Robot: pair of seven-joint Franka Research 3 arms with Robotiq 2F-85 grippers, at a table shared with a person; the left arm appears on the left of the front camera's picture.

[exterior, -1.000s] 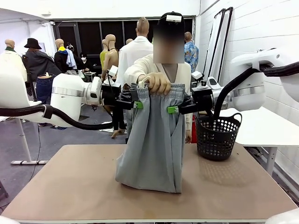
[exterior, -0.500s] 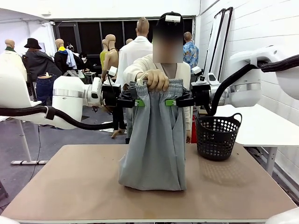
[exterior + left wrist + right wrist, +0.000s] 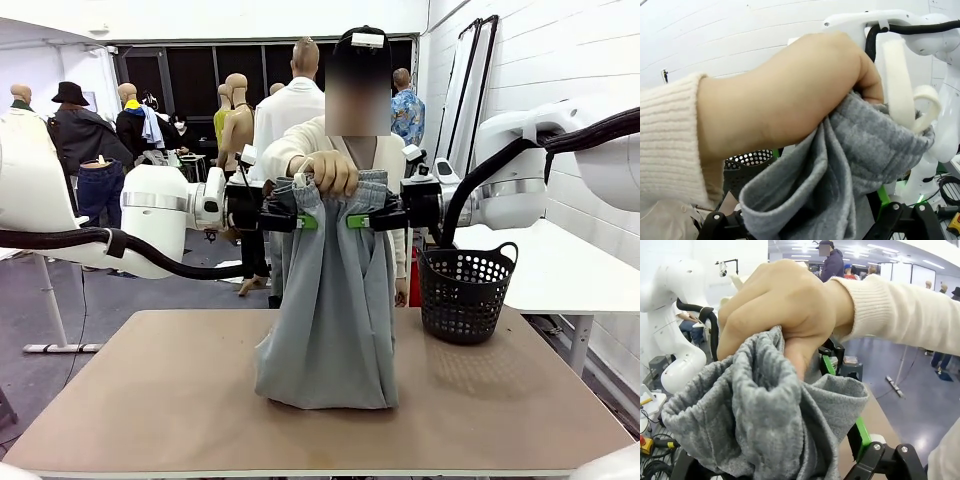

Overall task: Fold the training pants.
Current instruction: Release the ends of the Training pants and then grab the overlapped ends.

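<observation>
Here, both pincers — left, right — agape around the training pants' hand-held waistband.

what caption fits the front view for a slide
Person's hand holds grey training pants upright by the waistband between two open pincers, left and right.

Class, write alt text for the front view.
A person's hand holds grey training pants up by the waistband over a table, between the open left gripper and right gripper. A black basket stands nearby.
</observation>
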